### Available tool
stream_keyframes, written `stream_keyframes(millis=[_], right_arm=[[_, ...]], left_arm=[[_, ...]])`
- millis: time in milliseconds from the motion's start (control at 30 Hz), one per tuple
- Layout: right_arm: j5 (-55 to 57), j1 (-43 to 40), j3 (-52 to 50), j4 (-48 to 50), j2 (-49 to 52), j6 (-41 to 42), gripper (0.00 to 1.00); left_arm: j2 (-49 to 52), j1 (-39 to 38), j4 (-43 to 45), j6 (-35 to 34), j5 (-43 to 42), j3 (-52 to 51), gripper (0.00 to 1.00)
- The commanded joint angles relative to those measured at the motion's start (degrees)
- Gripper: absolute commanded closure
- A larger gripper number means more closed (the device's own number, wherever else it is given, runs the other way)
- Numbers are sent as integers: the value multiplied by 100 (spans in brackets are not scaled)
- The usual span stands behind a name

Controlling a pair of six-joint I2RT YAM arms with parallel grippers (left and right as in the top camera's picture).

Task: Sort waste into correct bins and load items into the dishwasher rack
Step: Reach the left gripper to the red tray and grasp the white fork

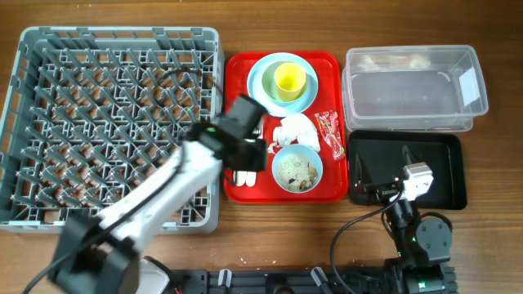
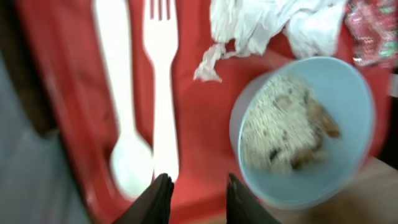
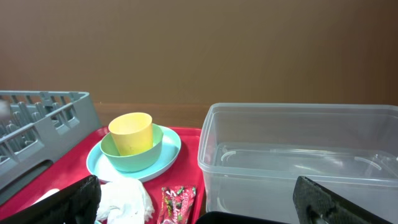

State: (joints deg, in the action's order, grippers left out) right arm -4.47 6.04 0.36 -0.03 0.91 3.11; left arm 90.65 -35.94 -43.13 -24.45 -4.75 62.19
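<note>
Left gripper [image 2: 196, 202], slightly parted and empty, above white plastic fork [image 2: 163, 93]; may tip scrap-filled pale blue bowl [image 2: 305, 130] at three o'clock. Right gripper [image 3: 199, 205] wide apart, empty.

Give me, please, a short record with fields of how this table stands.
rack: large square grey plastic crate with pegged floor
tray: flat red serving tray, right of the crate
bowl: pale blue round bowl holding beige food scraps
cutlery: white plastic fork beside white plastic spoon
left gripper: open, near the fork's handle end
right gripper: open, holding nothing
</note>
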Motion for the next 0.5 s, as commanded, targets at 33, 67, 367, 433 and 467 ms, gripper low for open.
stream_keyframes(millis=[33,67,367,433,467], right_arm=[[9,-28,-7,15,7,-11,0],[11,-28,-7,15,7,-11,0],[11,-28,-7,15,7,-9,0],[9,-28,-7,15,7,-9,0],[11,-28,-7,15,7,-9,0]], left_arm=[[750,-247,498,-326,938,-44,71],[844,-240,570,-326,938,-44,71],[1147,-240,1226,-302,1327,-44,74],[1147,-240,1233,-302,1342,-50,76],[1147,-240,1235,-304,1344,-59,77]])
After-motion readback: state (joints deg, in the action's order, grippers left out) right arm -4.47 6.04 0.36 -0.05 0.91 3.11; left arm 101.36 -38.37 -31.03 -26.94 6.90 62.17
